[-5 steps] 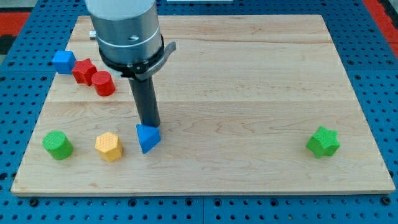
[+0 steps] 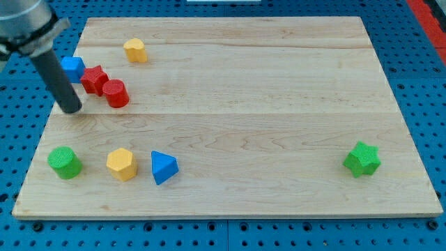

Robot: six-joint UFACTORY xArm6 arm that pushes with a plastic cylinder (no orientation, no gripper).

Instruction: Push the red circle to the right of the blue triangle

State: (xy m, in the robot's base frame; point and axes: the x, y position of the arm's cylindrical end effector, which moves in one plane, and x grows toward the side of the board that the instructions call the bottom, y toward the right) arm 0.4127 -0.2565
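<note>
The red circle [image 2: 116, 93], a short red cylinder, stands on the wooden board at the view's upper left. The blue triangle [image 2: 164, 167] lies near the view's bottom, left of centre, well below and right of the red circle. My tip [image 2: 71, 110] rests on the board just left of and slightly below the red circle, a small gap apart. The rod rises toward the view's top left.
A red block [image 2: 93, 79] touches the red circle's upper left, with a blue cube [image 2: 72, 67] beyond it. A yellow block [image 2: 135, 50] sits near the top. A green cylinder [image 2: 64, 162] and yellow hexagon [image 2: 121, 164] lie left of the triangle. A green star [image 2: 362, 160] sits far right.
The arm has swung from just above the blue triangle up and left to beside the red circle. The yellow block at the top is uncovered now. The blue triangle has moved slightly toward the view's bottom.
</note>
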